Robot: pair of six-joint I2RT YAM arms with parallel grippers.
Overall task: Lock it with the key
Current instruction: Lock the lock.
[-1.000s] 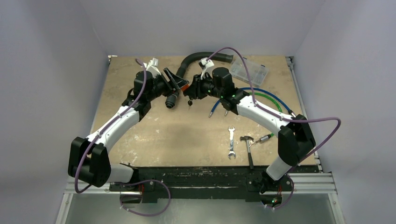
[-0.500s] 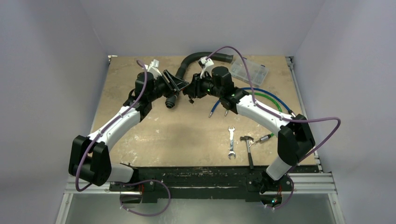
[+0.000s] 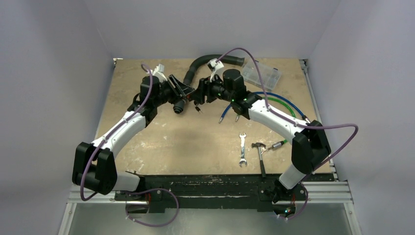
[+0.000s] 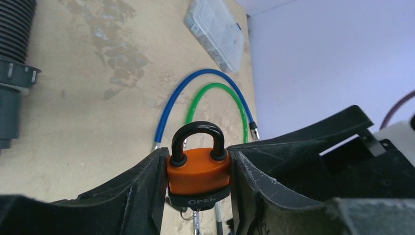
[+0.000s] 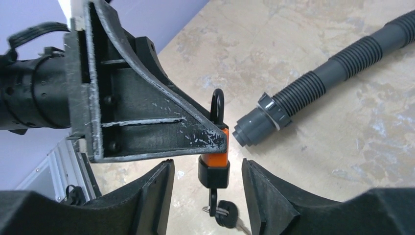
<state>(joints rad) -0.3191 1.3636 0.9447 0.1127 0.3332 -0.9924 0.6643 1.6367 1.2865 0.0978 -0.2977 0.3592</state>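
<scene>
My left arm point(image 3: 122, 129) reaches from its base up and inward over the table point(image 3: 161, 147), with the wrist turned toward the middle. My left pincer point(image 4: 198, 161) is clamped on the orange padlock point(image 4: 198, 175), one finger pressed to each side of its body. It holds the lock in the air above the board, and both legs of the black shackle enter the body. The key point(image 5: 226, 213) hangs under the lock's black base.

My right arm point(image 3: 274, 117) arcs in from the other side. My right pincer point(image 5: 206, 169) stands open, its fingers flanking the lock's base with a gap on each side, touching nothing.

The grey hose point(image 5: 318, 83) lies near on the far side. The wrench point(image 3: 242, 149) and hammer point(image 3: 261, 156) lie close together toward my right base, with a narrow strip of bare board between.
</scene>
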